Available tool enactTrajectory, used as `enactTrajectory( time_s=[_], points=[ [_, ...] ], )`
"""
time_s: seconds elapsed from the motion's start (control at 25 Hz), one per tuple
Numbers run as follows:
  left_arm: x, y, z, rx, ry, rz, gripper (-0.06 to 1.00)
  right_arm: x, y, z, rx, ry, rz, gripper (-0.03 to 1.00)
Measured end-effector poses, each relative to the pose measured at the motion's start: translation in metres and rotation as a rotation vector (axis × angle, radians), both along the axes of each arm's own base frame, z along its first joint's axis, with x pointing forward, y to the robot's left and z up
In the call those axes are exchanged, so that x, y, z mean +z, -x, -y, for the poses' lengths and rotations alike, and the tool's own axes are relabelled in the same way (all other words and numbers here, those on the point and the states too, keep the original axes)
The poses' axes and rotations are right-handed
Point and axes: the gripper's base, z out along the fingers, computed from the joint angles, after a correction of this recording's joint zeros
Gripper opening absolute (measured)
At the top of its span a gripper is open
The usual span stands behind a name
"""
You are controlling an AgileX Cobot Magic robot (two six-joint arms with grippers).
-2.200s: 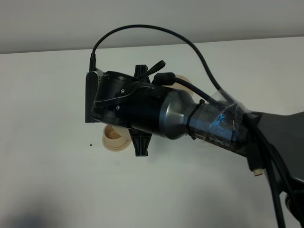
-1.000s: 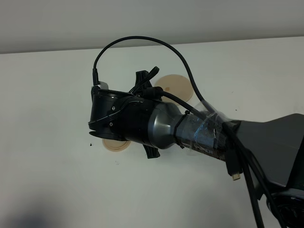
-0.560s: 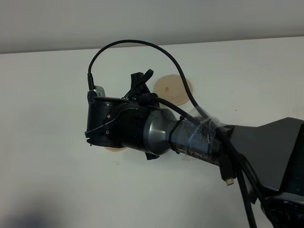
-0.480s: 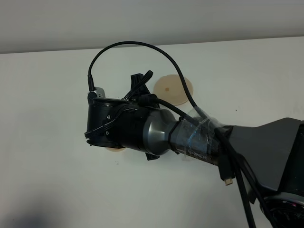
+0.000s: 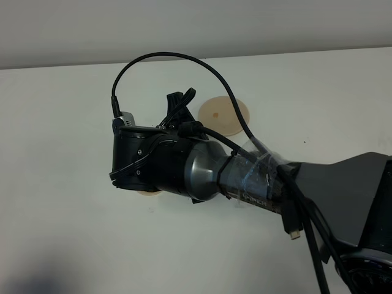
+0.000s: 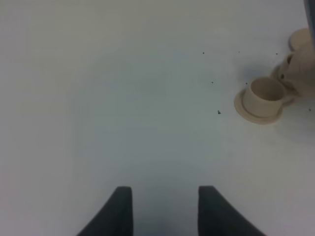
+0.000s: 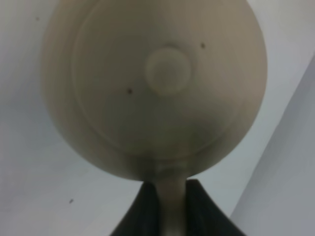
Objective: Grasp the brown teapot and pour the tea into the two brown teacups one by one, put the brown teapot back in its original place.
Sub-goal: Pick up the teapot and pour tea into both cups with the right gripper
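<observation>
My right gripper (image 7: 171, 199) clamps the teapot (image 7: 157, 83) by its handle; I'd tip slowly, spout kept over the cup (image 6: 263, 94) (left gripper (image 6: 165, 195) hangs wide).

A robotics lab bench, by the look of it: a black robot arm (image 5: 184, 168) with a loose cable (image 5: 165, 54) looping above it and clear tape (image 5: 260, 168) round its forearm, a plain white tabletop (image 5: 61, 233) beneath it, a bare pale wall (image 5: 184, 24) behind it
</observation>
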Motion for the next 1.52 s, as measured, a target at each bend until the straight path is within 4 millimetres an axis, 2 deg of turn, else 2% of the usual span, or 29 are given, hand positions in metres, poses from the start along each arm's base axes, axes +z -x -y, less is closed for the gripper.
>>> enactTrajectory(
  time_s=[0.28,0.88,1.52],
  points=[
    [0.0000,0.0000,0.0000,0.000,0.000,0.000,0.37,-0.0081,0.0032,-0.0055,0.044,0.053,0.039,0.13],
    [0.0000,0.0000,0.0000,0.000,0.000,0.000,0.37,-0.0052,0.0080,-0.0099,0.091,0.090,0.081,0.13],
    [0.0000,0.0000,0.0000,0.000,0.000,0.000,0.37,-0.0014,0.0047,-0.0105,0.136,0.133,0.127,0.13]
  ],
)
